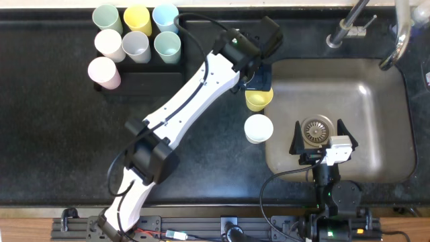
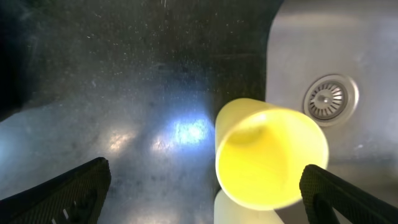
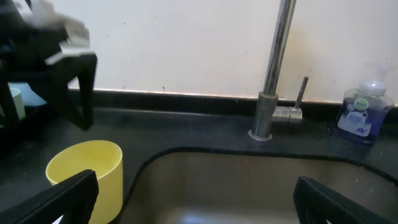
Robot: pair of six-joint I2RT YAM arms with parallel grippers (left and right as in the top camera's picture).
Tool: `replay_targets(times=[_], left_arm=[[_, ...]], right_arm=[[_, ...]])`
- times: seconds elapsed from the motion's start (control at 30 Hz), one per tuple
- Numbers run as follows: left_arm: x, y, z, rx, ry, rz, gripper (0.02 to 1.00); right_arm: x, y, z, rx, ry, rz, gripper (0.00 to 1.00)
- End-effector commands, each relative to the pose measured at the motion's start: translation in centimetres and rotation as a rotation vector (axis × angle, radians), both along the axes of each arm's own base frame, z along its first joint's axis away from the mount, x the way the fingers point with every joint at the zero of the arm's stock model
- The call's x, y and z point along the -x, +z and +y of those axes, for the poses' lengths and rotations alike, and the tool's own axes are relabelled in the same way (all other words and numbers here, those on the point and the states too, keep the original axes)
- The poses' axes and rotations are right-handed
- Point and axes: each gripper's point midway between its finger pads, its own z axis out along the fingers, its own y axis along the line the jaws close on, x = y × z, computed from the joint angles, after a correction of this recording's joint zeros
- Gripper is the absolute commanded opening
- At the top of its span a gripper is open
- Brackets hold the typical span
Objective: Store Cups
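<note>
At centre of the top view, I find the yellow cup (image 1: 259,99) standing upright on the black counter (image 1: 201,161), just beside the left rim of the sink (image 1: 376,94), with a white cup (image 1: 258,128) just below it. My left gripper (image 2: 204,171) hangs above the yellow cup, fingers spread wide and holding nothing. The cup sits nearer one finger, so I judge this a line-up for a grasp. Stored cups (image 1: 137,33) cluster at upper left with a pink one (image 1: 104,72) beside them, and I take that as the destination. My right gripper (image 1: 320,136) sits open over the sink basin at lower right, off that route. The counter between cup and cluster gives room; the sink rim is the hazard.
</note>
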Motion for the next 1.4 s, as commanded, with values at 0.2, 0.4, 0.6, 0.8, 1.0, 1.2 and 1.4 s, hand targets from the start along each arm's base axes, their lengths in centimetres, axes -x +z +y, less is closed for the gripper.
replay_targets(times=[0.2,0.4,0.6,0.8,1.0,1.2,1.4], left_arm=[[0.6,-3.1,-0.7,0.009,0.013,0.101,0.991],[0.7,-4.6,-0.6,-0.011,0.014,0.128,0.893],[1.0,-5.8,-0.9,-0.013,0.011,0.162,0.726],[0.8,-6.1,-1.1,-0.008,0.01,0.157,0.421],[0.8,-6.1,-1.3,-0.011,0.002,0.146,0.036],[0.0,-2.5,0.0,-0.016,0.021,0.058,0.036],[-2.0,9.5,6.5,0.034,0.177,-0.2,0.036]], right_arm=[[0.0,-0.4,-0.3,-0.004,-0.014,0.001,0.996],[0.0,-0.4,-0.3,-0.004,-0.014,0.001,0.998],[0.0,-0.4,-0.3,-0.004,-0.014,0.001,0.998],[0.0,-0.4,-0.3,-0.004,-0.014,0.001,0.996],[0.0,-0.4,-0.3,-0.004,-0.014,0.001,0.996],[0.0,-0.4,-0.3,-0.004,-0.014,0.001,0.996],[0.0,-0.4,-0.3,-0.004,-0.014,0.001,0.998]])
